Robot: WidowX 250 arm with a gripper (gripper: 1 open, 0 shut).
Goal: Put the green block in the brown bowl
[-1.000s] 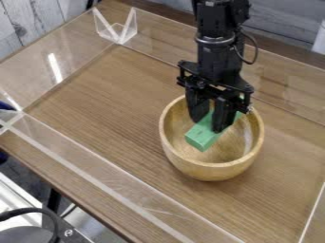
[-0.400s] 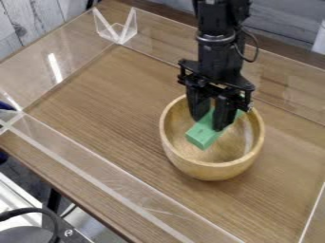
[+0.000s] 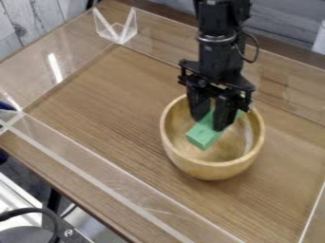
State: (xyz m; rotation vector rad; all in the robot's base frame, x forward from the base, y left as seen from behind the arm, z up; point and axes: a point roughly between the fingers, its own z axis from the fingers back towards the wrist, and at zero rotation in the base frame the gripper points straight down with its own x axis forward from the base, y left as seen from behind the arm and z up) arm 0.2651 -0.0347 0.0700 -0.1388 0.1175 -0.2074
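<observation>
Lower green block (image 3: 200, 135), clamped in gripper (image 3: 214, 112), gently inside brown bowl (image 3: 229, 168) near table's (image 3: 102, 158) middle; then release.

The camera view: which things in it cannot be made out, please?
- Fingertips of the gripper: dark, blurred against the block.
- Upper end of the green block: behind the gripper.
- Far inside wall of the brown bowl: behind the gripper.
- Arm's top: cut off by upper edge.

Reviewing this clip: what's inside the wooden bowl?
The green block sits within the rim of the wooden bowl, its upper part hidden by the pincer. The pincer also covers the bowl's far interior, so anything behind it there can't be seen.
</observation>
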